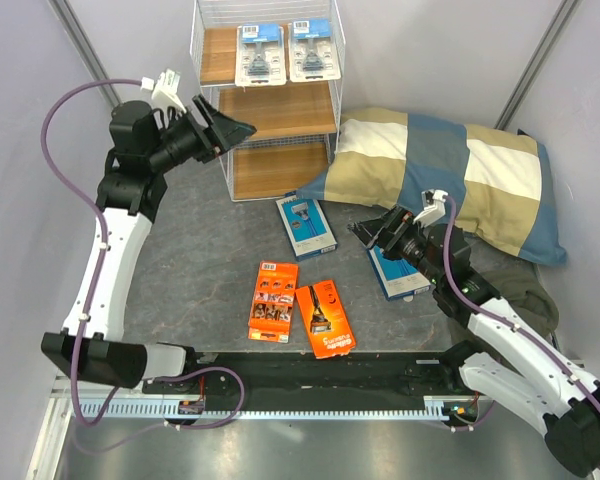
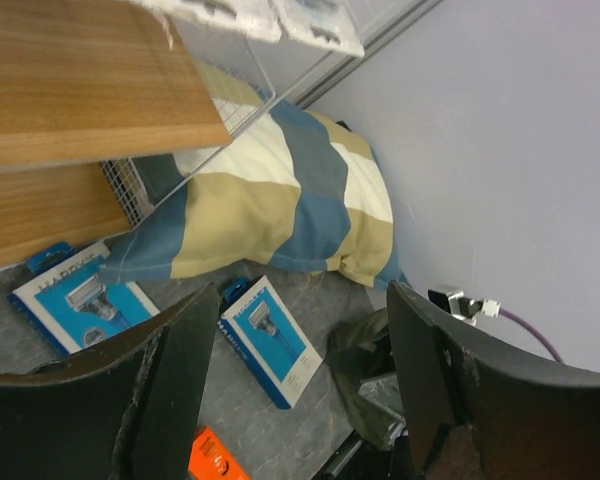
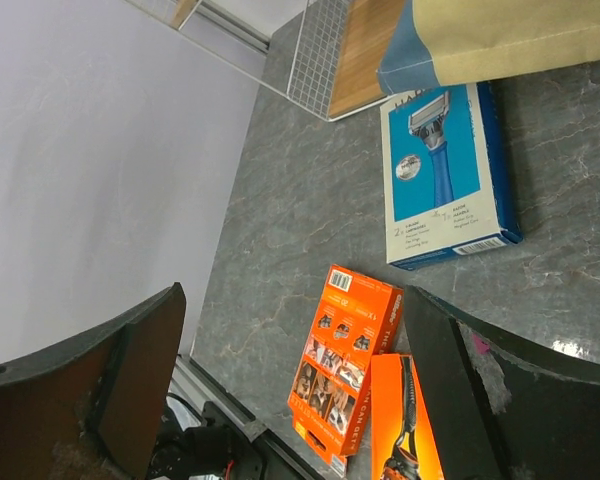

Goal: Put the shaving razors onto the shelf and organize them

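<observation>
blue-beige pillow (image 1: 450, 170) corner overlaps a blue box (image 1: 307, 224) by shelf (image 1: 280, 112); left gripper (image 1: 228, 120), right gripper (image 1: 372, 226) fingers spread.

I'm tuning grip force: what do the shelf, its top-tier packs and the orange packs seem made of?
Shelf: white-coated wire, likely metal, a thin grid; matte tiers with wood grain, perhaps laminate. Top-tier packs: seemingly clear glossy plastic over printed card. Orange packs: likely printed cardboard, with crisp boxy edges.
</observation>
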Robot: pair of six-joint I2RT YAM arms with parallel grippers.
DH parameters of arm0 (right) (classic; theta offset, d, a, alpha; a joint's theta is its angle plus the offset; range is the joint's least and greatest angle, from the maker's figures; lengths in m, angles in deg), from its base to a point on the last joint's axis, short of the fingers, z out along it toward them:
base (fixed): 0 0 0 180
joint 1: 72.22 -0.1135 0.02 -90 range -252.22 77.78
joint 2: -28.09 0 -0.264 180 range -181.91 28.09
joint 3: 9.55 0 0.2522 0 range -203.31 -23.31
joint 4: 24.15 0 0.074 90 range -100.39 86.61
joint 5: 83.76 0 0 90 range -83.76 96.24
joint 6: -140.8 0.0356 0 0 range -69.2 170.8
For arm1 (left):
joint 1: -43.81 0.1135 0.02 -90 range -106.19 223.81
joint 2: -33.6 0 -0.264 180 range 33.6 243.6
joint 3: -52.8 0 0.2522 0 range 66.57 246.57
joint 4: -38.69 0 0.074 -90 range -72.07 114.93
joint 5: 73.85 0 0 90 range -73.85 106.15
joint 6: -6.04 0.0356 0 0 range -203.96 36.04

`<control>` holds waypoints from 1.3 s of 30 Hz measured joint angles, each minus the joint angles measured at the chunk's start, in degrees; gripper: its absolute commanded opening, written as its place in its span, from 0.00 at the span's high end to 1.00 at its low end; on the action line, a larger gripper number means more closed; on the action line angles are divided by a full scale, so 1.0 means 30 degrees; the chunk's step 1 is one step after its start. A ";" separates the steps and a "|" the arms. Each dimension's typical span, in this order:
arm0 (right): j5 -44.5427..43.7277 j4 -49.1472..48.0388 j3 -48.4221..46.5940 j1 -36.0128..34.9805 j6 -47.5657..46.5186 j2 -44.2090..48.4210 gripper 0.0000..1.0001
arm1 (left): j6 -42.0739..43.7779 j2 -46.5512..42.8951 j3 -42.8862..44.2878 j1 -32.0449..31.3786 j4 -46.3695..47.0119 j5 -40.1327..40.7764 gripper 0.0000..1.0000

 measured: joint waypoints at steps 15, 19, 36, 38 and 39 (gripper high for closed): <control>0.0189 -0.0146 0.0612 0.0000 -0.0736 -0.2033 0.02 | 0.0372 -0.1938 -1.0047 -0.0459 0.0007 0.0510 0.25; 0.0576 -0.0066 0.0678 0.0000 -0.1078 -0.3337 0.02 | 0.0328 -0.2492 -1.2284 -0.0991 0.0262 0.0838 0.25; 0.3585 -0.1770 0.2251 -0.0831 -0.1494 -0.8633 0.02 | -0.0525 -0.3628 -1.9169 -0.3395 0.1151 0.2637 0.27; 0.3665 -0.1770 0.1865 -0.1523 -0.1668 -0.8896 0.02 | -0.0678 -0.4335 -1.9744 -0.3395 0.1064 0.2922 0.28; 0.3679 -0.1770 0.1617 -0.1887 -0.1727 -0.9005 0.02 | -0.0743 -0.4692 -1.9992 -0.3395 0.1042 0.2987 0.28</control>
